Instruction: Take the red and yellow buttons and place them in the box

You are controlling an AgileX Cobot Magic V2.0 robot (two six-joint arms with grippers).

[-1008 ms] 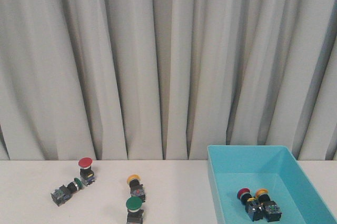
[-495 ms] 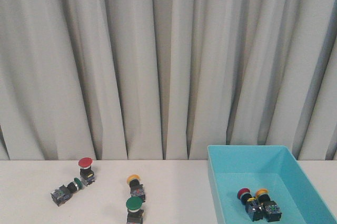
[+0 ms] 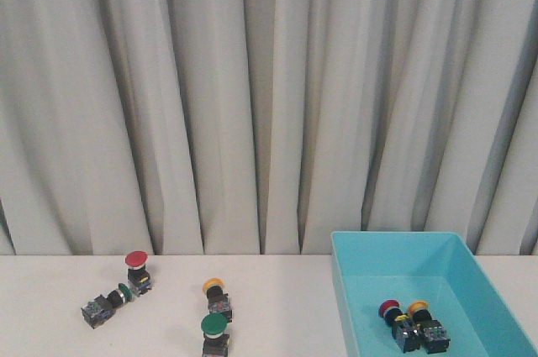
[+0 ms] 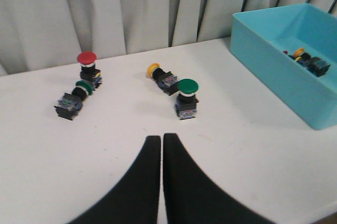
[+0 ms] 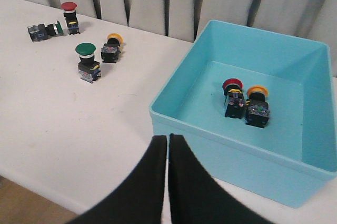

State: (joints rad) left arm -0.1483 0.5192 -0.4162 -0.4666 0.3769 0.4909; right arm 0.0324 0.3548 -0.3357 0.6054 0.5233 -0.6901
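On the white table a red button [image 3: 136, 260] stands upright at the left, and a yellow button [image 3: 216, 292] lies on its side near the middle. The turquoise box [image 3: 420, 244] at the right holds a red button [image 5: 231, 88] and a yellow button [image 5: 257, 94] side by side. My left gripper [image 4: 161, 138] is shut and empty, above bare table short of the buttons. Over the table by the box's near corner, my right gripper [image 5: 168, 138] is shut and empty. Neither gripper shows in the front view.
A green button [image 3: 213, 328] stands upright in front of the yellow one. Another green button [image 3: 108, 301] lies on its side beside the red one. Grey curtains [image 3: 252, 97] hang behind the table. The table's near edge [image 5: 37, 188] shows in the right wrist view.
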